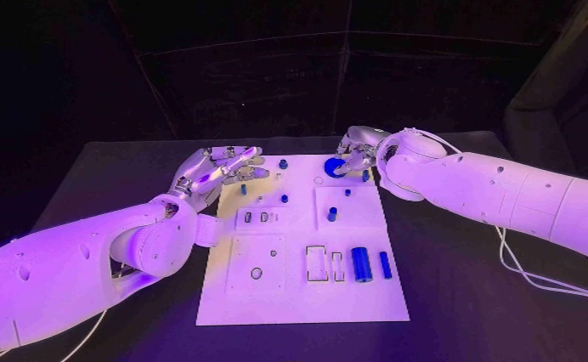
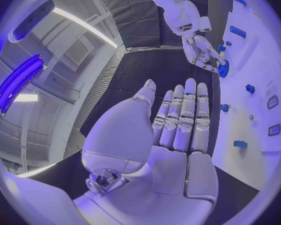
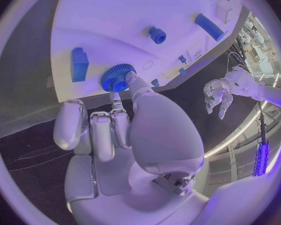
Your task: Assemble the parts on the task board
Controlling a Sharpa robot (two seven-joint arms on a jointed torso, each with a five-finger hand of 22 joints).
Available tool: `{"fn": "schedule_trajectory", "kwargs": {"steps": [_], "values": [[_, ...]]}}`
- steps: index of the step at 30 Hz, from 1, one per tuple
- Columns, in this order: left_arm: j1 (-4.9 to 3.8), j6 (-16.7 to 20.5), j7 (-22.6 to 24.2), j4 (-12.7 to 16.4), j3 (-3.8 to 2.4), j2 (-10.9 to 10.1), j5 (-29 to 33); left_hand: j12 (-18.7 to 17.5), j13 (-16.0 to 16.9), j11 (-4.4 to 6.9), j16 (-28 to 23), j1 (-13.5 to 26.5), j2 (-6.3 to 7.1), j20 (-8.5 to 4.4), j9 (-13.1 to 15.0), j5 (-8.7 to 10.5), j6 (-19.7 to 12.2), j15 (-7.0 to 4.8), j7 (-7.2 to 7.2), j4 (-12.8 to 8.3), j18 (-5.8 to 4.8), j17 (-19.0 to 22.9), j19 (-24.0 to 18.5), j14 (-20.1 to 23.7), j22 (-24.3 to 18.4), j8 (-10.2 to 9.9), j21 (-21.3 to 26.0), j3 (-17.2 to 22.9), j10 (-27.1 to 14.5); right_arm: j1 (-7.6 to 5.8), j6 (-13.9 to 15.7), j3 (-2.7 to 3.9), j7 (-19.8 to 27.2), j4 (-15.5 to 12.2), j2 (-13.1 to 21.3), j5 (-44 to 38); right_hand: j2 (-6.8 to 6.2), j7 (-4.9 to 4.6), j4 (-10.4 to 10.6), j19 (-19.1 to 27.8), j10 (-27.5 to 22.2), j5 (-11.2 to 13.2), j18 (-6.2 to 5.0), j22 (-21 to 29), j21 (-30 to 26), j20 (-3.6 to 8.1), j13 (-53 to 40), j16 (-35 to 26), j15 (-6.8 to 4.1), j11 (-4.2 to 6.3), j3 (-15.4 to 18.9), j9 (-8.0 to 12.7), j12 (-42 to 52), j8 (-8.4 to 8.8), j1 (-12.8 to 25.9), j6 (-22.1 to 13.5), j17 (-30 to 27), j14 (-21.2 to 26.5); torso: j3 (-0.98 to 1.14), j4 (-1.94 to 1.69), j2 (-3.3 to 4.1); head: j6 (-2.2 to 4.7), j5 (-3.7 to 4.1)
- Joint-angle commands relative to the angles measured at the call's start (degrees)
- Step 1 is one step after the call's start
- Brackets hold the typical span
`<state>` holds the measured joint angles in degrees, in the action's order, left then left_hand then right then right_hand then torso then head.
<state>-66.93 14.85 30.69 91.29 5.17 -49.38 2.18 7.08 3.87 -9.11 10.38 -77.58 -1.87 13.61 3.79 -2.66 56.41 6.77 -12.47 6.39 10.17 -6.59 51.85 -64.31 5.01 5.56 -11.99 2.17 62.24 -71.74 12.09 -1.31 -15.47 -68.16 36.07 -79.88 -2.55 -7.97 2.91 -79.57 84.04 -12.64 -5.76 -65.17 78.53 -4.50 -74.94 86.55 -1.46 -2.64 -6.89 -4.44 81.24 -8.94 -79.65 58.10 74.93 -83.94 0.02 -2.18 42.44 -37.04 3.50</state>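
The white task board lies in the middle of the black table. My right hand is at the board's far edge and pinches a blue gear between thumb and finger; the gear sits right at the board's edge. A blue block and a blue peg lie close to it. My left hand hovers at the board's far left corner, fingers stretched out flat and holding nothing. A thick blue cylinder and a thinner one lie near the board's front right.
Several small blue pegs stand across the far half of the board, with dark slots and a ring-shaped recess nearer me. A white cable trails over the table at the right. Black table surface surrounds the board.
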Motion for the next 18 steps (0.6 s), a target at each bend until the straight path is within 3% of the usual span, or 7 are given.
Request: {"fn": "schedule_trajectory", "kwargs": {"steps": [1, 11, 18], "values": [[-0.08, -1.1, -0.2, 0.0, -0.03, 0.0, -0.3, -0.3, -0.1, -0.14, -0.3, 0.2, -0.41, -0.03, 0.0, -0.06, 0.4, 0.11, -0.07, -0.4, 0.38, -0.1, 0.5, -0.3, 0.0, -0.2, 0.2, 0.0, 0.3, 0.06, 2.7, -0.10, -1.8, -0.5, -0.1, -3.7, 1.48, 1.37, -0.9, -0.5, 1.5, 2.0, 1.00, -0.6, 0.6, 0.63, -6.6, 0.3, -0.92, 0.96, -2.0, -0.7, 0.9, -0.76, -1.3, 2.6, 5.9, -4.3, 0.01, 0.03, -0.02, 0.04, -0.08], [-0.08, -1.2, -0.1, -0.2, -0.02, -0.2, -0.3, -0.3, -0.1, -0.14, -0.3, 0.2, -0.41, -0.03, 0.0, -0.06, 0.4, 0.11, -0.07, -0.4, 0.38, -0.1, 0.5, -0.3, 0.0, -0.2, 0.2, 0.0, 0.3, 0.09, 10.4, -0.10, 0.2, -4.1, 0.5, -6.7, 1.85, 1.90, -2.2, -1.0, 2.5, 1.6, 1.22, -1.7, 1.1, 1.09, -8.4, 0.5, -1.38, 1.45, -4.2, -1.0, 2.4, -1.14, -1.8, 4.0, 6.4, -4.4, 0.03, -0.11, -0.06, 0.17, -0.48], [-0.10, -1.1, 0.2, -0.7, -0.02, -1.0, 0.0, -0.3, -0.1, -0.13, -0.4, 0.1, -0.40, -0.03, 0.0, -0.06, 0.5, 0.11, -0.05, -0.5, 0.38, -0.1, 0.5, -0.3, -0.1, -0.3, 0.2, 0.0, 0.3, 0.08, 12.3, -0.07, 0.8, -7.7, -0.1, -9.2, 1.01, 1.61, -2.4, -1.0, 2.5, 1.6, 1.26, -1.8, 1.2, 1.13, -8.4, 0.5, -1.28, 1.26, -4.9, -0.8, 2.3, -0.38, -0.4, 3.4, 6.4, -4.4, -0.06, -0.18, -0.05, 0.42, -0.82]]}}
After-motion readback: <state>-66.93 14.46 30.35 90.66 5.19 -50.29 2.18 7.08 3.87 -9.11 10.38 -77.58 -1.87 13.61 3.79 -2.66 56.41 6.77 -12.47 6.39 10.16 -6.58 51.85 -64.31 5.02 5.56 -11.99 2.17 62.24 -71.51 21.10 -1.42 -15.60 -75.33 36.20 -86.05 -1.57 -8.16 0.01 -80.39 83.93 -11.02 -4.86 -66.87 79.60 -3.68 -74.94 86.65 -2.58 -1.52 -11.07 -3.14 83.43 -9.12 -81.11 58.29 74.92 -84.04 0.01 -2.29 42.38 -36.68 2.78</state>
